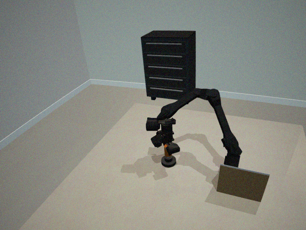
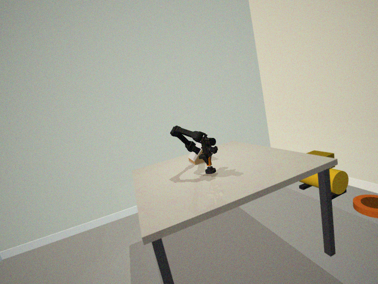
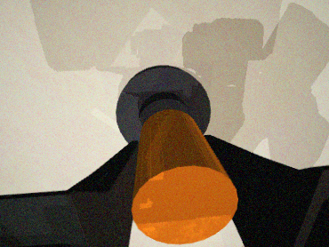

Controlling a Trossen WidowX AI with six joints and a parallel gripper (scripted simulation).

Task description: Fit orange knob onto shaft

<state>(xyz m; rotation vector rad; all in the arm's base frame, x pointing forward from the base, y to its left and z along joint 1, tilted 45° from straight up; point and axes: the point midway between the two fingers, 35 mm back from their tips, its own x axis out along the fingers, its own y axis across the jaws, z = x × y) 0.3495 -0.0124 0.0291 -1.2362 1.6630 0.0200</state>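
Observation:
The orange knob [image 1: 167,151] [image 2: 209,161] [image 3: 184,200] is upright between the fingers of my gripper [image 1: 166,147] [image 2: 208,159] [image 3: 171,144], which is shut on it. The knob is over the dark round pedestal [image 1: 168,163] [image 2: 210,171] [image 3: 128,107], its lower end close above the raised collar. A small pale bit shows between knob and pedestal in the exterior view. The silver shaft is otherwise hidden, as are the knob's hole and both flat sides. I cannot tell whether the shaft tip is inside the hole.
A tan panel [image 1: 242,183] stands tilted near the arm's base, on the pale table [image 1: 111,197] [image 2: 183,201]. Behind the table is a black drawer cabinet [image 1: 164,61]. A yellow cylinder [image 2: 339,181] and an orange ring [image 2: 360,207] are on the floor.

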